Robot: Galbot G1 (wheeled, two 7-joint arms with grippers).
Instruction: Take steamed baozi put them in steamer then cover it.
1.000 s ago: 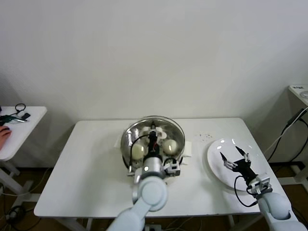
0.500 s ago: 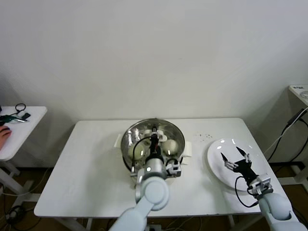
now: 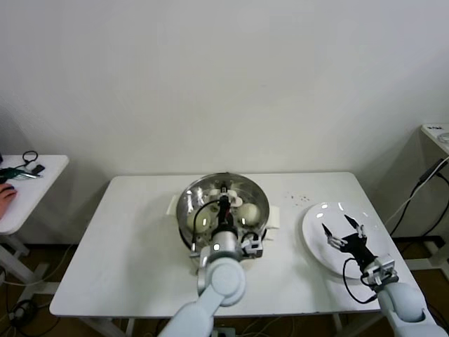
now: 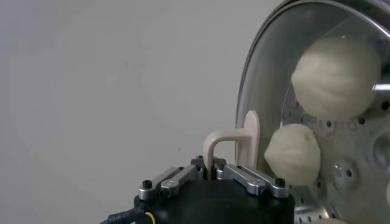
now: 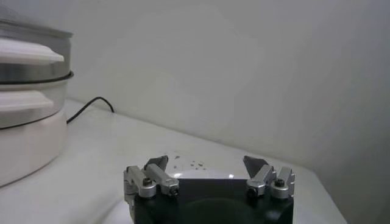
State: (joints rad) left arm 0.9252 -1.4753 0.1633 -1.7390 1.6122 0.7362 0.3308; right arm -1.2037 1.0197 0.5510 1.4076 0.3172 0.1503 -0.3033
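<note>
- Left gripper (image 4: 210, 178) sits nearest the robot's body at the table's middle, clamped shut on the cream handle (image 4: 234, 141) of the lid (image 3: 223, 201); the wrist view shows the handle's loop rising straight out from between the closed jaws.
- The lid hangs directly over the steamer (image 3: 182, 225), so the pot lies straight below the gripper. From the head view it looks level, its rim roughly matching the pot's rim; whether it already rests on that rim or is just above it cannot be told.
- The coming move turns on this vertical relation: the lid's round face must meet the pot's round mouth squarely, with no sideways offset. It looks like only a short lowering, or simply a release, remains.
- Buns (image 4: 336, 76) lie on the perforated tray under the glass, just beyond the handle in the left wrist view. Two show clearly there; through the lid the head view shows pale rounds inside the pot, but their count is hard to tell.
- Right gripper (image 3: 342, 231) waits well off to the robot's right above the white plate (image 3: 317, 254), its jaws spread wide and holding nothing.
- The left arm is far nearer the steamer, so the covering step looks to be its job alone.
- Farther back, the table (image 3: 133, 232) ends at a plain wall.
</note>
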